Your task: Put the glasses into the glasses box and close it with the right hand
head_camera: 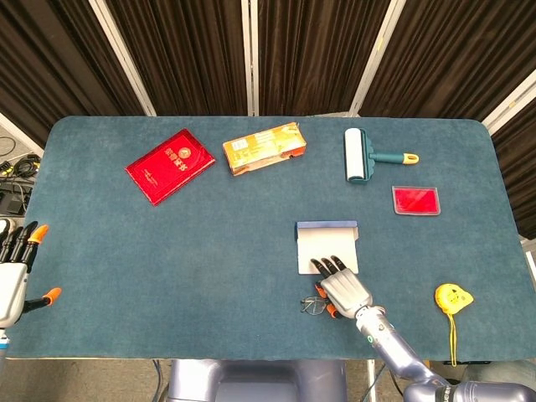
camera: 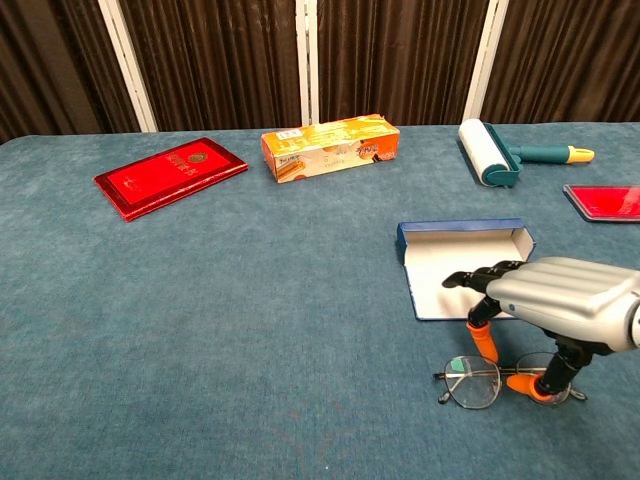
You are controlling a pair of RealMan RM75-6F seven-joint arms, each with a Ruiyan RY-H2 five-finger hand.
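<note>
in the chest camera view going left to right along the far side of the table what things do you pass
red booklet → orange carton → lint roller → red card pouch, cut off at the right edge.

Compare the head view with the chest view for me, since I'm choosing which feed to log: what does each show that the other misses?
Only the head view shows the left hand at the table's left edge and the yellow tape measure.

Both views show the right hand with its orange-tipped fingers down at the glasses.

Both show the open glasses box, red booklet, orange carton, lint roller and red card holder.
</note>
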